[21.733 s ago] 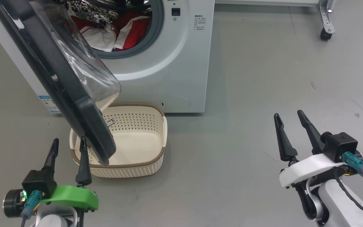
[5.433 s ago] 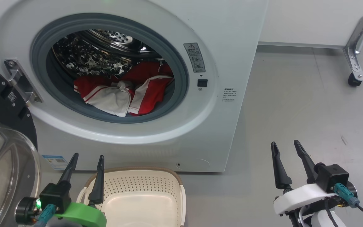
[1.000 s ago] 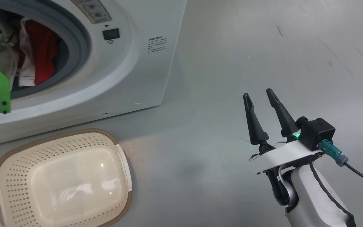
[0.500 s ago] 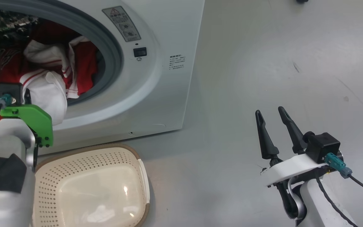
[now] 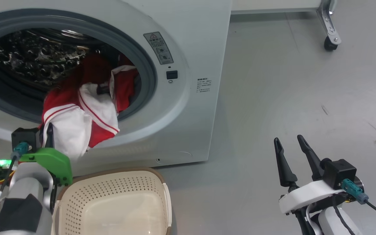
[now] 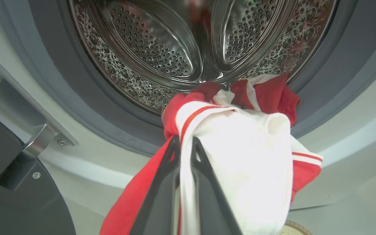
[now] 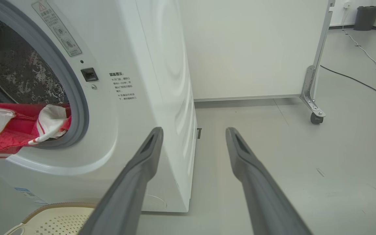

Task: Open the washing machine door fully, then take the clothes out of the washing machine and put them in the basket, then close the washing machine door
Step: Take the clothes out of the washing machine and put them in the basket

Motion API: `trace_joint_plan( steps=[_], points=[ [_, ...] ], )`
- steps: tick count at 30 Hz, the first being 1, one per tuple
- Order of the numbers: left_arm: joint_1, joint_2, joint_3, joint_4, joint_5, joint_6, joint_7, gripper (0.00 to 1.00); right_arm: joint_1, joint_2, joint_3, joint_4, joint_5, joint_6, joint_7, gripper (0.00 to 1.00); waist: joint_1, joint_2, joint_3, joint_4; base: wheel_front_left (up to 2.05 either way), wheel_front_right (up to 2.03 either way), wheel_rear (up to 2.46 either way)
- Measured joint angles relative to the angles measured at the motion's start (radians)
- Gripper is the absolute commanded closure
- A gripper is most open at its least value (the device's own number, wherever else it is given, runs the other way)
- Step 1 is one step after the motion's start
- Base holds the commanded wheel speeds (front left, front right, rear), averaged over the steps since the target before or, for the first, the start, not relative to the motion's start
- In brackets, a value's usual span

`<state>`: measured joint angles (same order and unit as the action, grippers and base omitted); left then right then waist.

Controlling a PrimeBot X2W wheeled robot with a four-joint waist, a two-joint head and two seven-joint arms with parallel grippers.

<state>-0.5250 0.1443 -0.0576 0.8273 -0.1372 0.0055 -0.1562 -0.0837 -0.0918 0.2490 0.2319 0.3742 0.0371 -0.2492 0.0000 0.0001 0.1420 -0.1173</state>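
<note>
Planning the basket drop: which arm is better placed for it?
Left. The left gripper is shut on the clothes, which hang out of the washing machine just above the basket. The right gripper is open, empty and off to the side over the floor.

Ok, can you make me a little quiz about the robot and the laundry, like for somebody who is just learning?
1. True or false: the left gripper is shut on the red and white clothes hanging out of the drum mouth.
2. Where does the cream basket stand?
A) inside the drum
B) on the floor in front of the washing machine
C) on top of the machine
3. Fill in: the right gripper is ____ and holds nothing.

Key: 1 true; 2 B; 3 open.
</note>
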Motion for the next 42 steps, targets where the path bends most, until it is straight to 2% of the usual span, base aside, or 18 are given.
trace_joint_plan(
  steps=[5,11,15,21,26,31,37,42],
  points=[
    [0.051,-0.005,0.006,-0.022,-0.008,-0.008,-0.06,1.0,0.025,0.0,0.0,0.0,-0.002,0.004,0.0,0.0,0.0,0.0,-0.045,0.028,0.0,0.0,0.0],
    [0.092,-0.017,0.006,-0.092,-0.03,-0.056,-0.085,1.0,0.041,0.001,0.003,-0.01,-0.007,0.004,0.0,0.0,0.0,0.0,-0.084,0.06,0.0,0.0,0.0],
    [0.115,-0.019,0.001,-0.148,-0.03,-0.072,-0.093,1.0,0.049,0.001,0.003,-0.016,-0.007,0.004,0.0,0.0,0.0,0.0,-0.092,0.067,0.0,0.0,0.0],
    [0.121,-0.027,0.0,-0.245,-0.03,-0.074,-0.095,1.0,0.053,0.002,0.002,-0.022,-0.007,0.005,0.0,0.0,0.0,0.0,-0.095,0.069,0.0,0.0,0.0],
    [0.128,-0.031,0.009,-0.441,-0.028,-0.081,-0.095,1.0,0.055,0.004,0.001,-0.03,-0.007,0.005,0.0,0.0,0.0,0.0,-0.094,0.071,0.0,0.0,0.0],
    [0.13,-0.037,0.021,-0.577,-0.022,-0.081,-0.096,1.0,0.057,0.004,0.0,-0.033,-0.008,0.005,0.0,0.0,0.0,0.0,-0.092,0.073,0.0,0.0,0.0],
    [0.178,-0.038,0.027,-0.651,-0.003,-0.081,-0.096,1.0,0.063,0.005,0.001,-0.037,-0.01,0.006,0.0,0.0,0.0,0.0,-0.088,0.074,0.0,0.0,0.0],
    [0.244,-0.041,0.02,-0.62,-0.003,-0.081,-0.096,1.0,0.069,0.007,0.003,-0.038,-0.012,0.006,0.0,0.0,0.0,0.0,-0.081,0.073,0.0,0.0,0.0]
  ],
)
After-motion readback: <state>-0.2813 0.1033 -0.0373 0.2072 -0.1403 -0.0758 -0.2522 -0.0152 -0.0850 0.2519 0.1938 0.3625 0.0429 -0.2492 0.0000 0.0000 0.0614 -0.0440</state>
